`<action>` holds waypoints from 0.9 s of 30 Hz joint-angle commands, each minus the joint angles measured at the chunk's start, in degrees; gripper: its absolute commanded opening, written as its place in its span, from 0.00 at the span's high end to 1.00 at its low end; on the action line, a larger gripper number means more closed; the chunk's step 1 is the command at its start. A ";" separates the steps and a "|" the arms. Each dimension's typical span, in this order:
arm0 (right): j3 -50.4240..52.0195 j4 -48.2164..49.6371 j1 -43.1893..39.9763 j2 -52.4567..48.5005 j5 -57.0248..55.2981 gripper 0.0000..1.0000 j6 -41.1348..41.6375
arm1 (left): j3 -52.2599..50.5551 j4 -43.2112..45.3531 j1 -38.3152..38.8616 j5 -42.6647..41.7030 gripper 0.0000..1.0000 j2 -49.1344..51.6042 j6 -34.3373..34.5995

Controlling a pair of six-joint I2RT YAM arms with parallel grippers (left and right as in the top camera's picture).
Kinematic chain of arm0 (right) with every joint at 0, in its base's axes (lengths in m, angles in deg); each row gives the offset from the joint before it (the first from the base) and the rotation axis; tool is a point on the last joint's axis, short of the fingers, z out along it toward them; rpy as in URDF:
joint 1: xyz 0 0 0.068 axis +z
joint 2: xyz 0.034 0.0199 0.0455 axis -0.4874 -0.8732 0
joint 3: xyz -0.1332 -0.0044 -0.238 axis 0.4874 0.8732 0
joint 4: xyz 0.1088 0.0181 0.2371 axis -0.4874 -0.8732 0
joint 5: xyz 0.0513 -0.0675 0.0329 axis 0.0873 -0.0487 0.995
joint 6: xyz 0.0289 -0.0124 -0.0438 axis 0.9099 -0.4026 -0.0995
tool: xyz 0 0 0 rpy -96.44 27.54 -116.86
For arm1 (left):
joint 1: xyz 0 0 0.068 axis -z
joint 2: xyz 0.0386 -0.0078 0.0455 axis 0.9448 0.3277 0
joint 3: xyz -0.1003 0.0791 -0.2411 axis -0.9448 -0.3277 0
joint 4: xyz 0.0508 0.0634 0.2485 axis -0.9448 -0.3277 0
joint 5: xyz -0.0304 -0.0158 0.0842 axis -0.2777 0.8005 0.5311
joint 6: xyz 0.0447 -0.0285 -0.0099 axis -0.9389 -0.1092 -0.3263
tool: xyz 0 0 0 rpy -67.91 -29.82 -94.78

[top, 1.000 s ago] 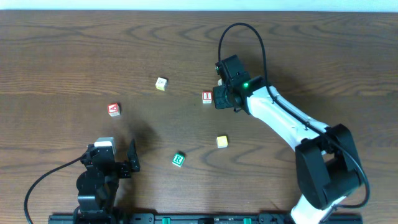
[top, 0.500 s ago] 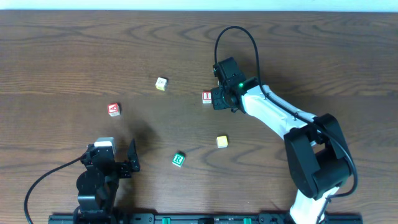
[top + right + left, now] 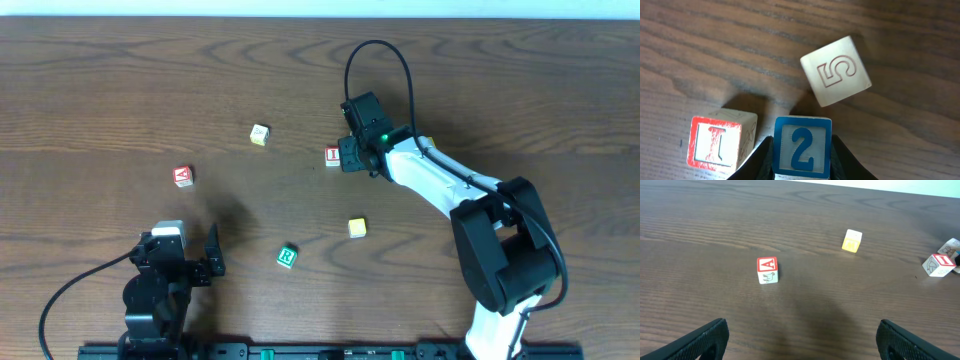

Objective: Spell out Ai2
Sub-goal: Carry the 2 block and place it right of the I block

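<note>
Right tool (image 3: 350, 157) crept left with the 2 block (image 3: 802, 146), now just beside the I block (image 3: 719, 141).
It's clamped on the 2, which sits right of the I, tiny gap, 5 block (image 3: 836, 71) just beyond. A block (image 3: 767, 270) is well apart, nearer the wide-open left tool (image 3: 801, 332).

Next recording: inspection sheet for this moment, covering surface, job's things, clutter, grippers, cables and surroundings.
Surface: dark wood-grain table, no spills seen.
Job's things: A block alone at left; I block mid-table; 2 block beside it.
Clutter: 5 block near the 2; cream block, yellow block, green R block scattered.
Grippers: right gripper shut on 2 block; left gripper open, empty.
Cables: black cable loops above right arm; another by left arm.
Surroundings: pale strip beyond far edge.
</note>
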 commanded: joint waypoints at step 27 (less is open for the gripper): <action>0.26 -0.72 1.68 -0.50 -2.51 0.71 3.82 | -0.98 -0.24 -0.35 -0.20 0.05 -0.33 -0.20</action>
